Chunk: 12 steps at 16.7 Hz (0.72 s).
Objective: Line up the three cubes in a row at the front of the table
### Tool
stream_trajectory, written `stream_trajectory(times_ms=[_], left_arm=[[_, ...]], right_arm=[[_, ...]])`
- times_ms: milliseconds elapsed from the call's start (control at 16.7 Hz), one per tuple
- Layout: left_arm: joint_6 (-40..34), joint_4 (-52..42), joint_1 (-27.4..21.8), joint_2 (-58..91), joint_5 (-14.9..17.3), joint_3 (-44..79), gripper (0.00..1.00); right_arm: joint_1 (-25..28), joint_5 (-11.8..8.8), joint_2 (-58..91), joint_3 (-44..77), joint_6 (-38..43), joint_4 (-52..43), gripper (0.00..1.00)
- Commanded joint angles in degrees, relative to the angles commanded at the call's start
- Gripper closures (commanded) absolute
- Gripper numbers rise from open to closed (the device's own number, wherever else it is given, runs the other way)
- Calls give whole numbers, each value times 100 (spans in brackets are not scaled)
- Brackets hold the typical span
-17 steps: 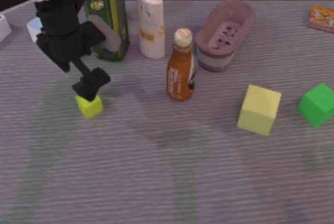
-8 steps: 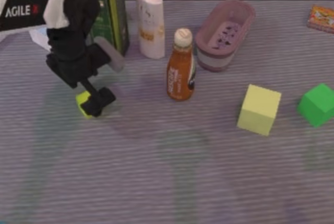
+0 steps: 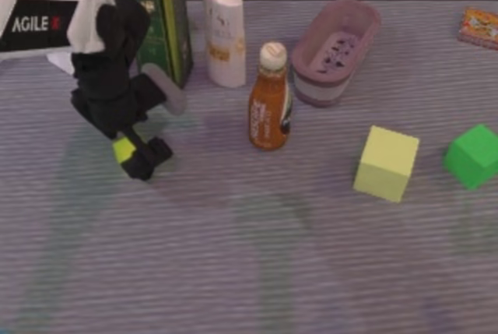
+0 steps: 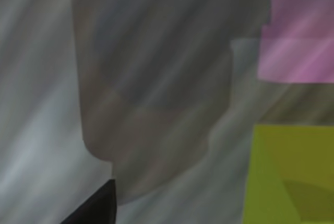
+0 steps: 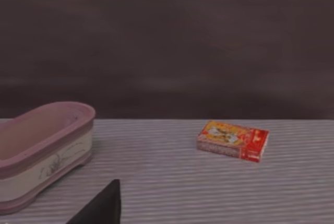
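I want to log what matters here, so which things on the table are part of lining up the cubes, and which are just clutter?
Part of the job:
small yellow-green cube, by the left hand
pale yellow cube
bright green cube
table

Just lying about:
green carton
white bottle
orange sauce bottle
pink tub
red box

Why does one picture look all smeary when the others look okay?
The left wrist view sits very near the small yellow-green cube by the left gripper, so cloth and cube blur into streaks. The top view shows soft arm shadows on the table. The right wrist view is clearer, with a dark background.
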Motion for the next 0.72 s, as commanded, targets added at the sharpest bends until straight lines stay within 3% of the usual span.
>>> stream_trajectory(times_ms=[720], left_arm=[[0,0,0,0,0,0,98]], right_arm=[[0,0,0,0,0,0,0]])
